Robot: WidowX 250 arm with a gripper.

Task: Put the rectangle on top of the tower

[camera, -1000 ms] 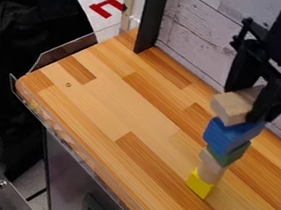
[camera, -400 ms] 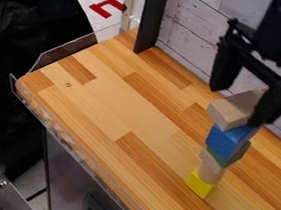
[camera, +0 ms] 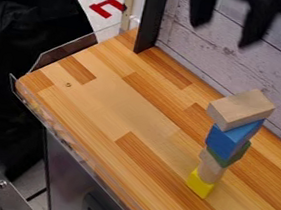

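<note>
Evidently the wooden rectangle (camera: 240, 108) sits where the task wants it, atop the tower at the right of the frame, its broad face down on the blue block (camera: 227, 141), so friction and balance alone hold it. Below come the green block (camera: 236, 153), a pale wooden piece (camera: 211, 169) and the yellow block (camera: 199, 184). The gripper (camera: 220, 35), top right of centre, hangs apart with jaws spread and holding nothing, presumably to avoid knocking the stack.
</note>
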